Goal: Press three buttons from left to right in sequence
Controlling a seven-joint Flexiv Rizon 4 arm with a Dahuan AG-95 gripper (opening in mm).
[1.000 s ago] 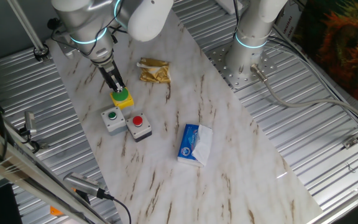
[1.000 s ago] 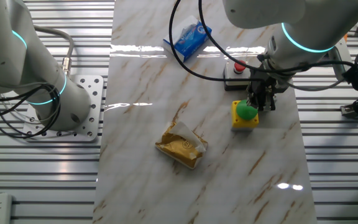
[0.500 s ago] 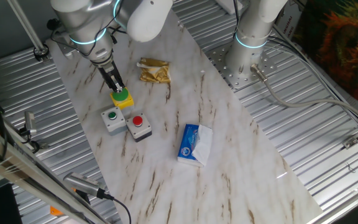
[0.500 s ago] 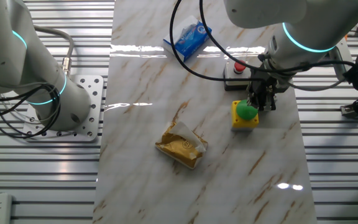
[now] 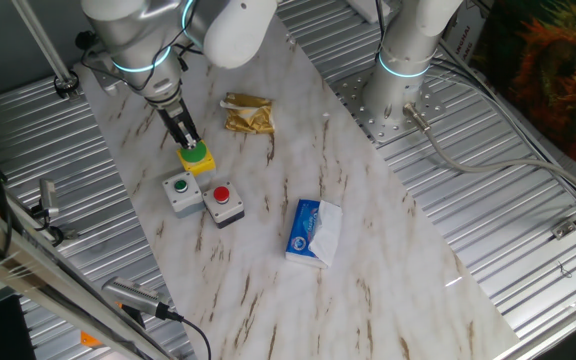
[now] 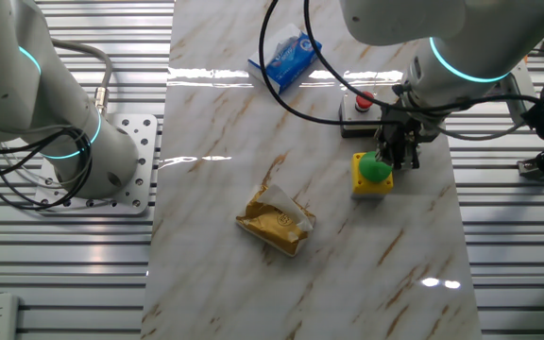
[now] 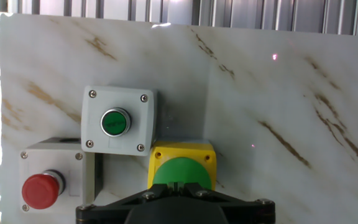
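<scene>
My gripper (image 5: 190,146) sits right on the big green dome (image 7: 181,173) of the yellow box (image 6: 371,177) — tips down on the cap because it's first in the row; my fingers are closed, with nothing held between them. Just beside it is the small green button (image 7: 115,121) on its grey box, then the red button (image 7: 40,190) next to that — lined up to press in turn. Farther off lie the golden wrapper (image 5: 248,114) and tissue packet (image 5: 314,231), well apart, not mine to touch
</scene>
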